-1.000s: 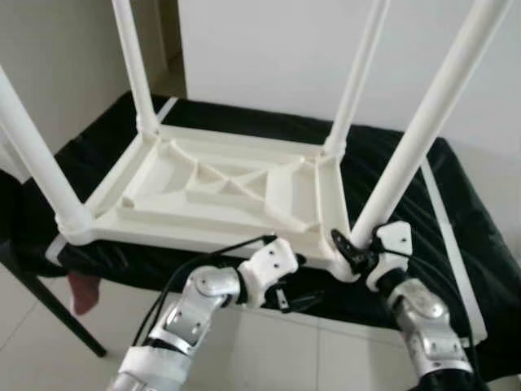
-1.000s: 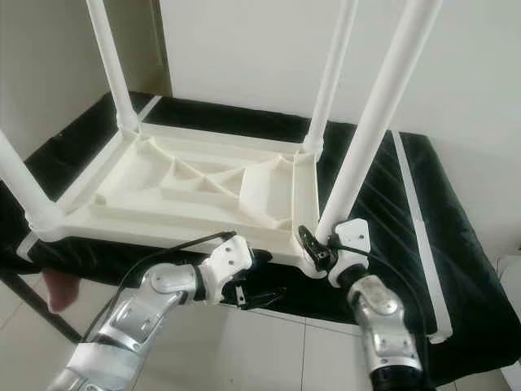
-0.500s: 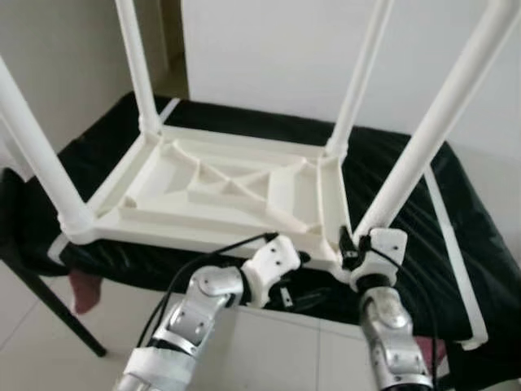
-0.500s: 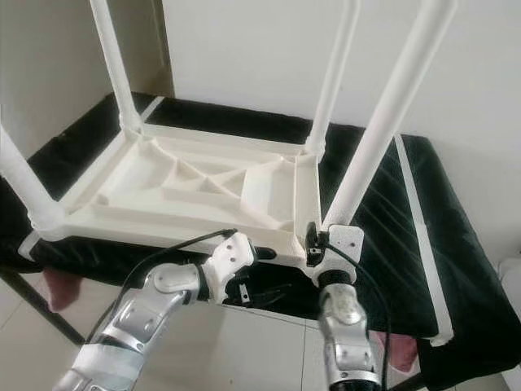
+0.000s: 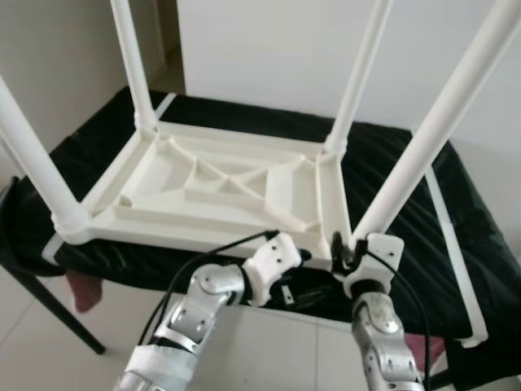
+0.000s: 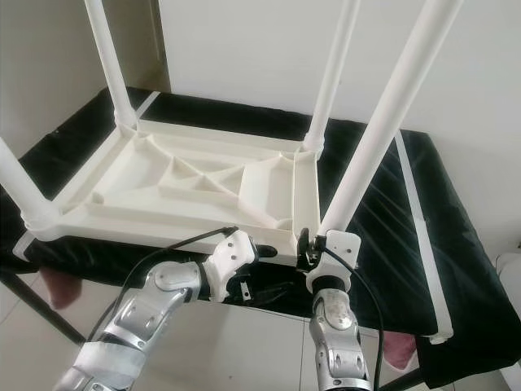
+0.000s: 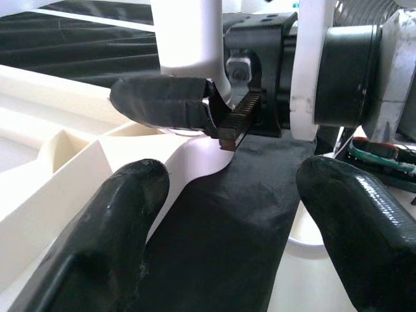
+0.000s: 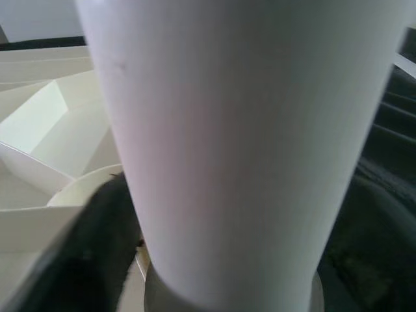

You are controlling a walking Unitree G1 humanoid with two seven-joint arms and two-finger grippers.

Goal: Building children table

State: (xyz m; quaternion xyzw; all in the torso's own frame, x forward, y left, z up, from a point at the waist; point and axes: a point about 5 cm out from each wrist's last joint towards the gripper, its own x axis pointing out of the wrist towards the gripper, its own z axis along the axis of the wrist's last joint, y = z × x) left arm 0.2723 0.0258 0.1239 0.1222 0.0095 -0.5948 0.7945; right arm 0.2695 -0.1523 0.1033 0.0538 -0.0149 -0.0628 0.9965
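- Left eye view: white plastic children table (image 5: 220,191) lies upside down on a black-covered bench (image 5: 407,175), ribbed underside up, four legs pointing up.
- Landmark = near-right leg (image 5: 423,155), the one closest to the robot's right side; it tilts a bit away from the tabletop.
- Right gripper (image 5: 348,254) sits at the base of that leg, where it meets the table corner. Right wrist view: leg (image 8: 240,149) is pressed up close w/ one black finger (image 8: 97,253) against its side; other finger on the leg's right side, so it looks clamped on the leg.
- Left gripper (image 5: 303,295) hangs just left of that leg's base and lower, in front of the table's near edge, below the tabletop rim.
- Left wrist view: its two fingers (image 7: 110,240) are spread wide w/ nothing between them but black cloth; right gripper (image 7: 214,110) seen ahead at the leg base.
- Pale tiled floor (image 5: 49,350) under the bench, near side.
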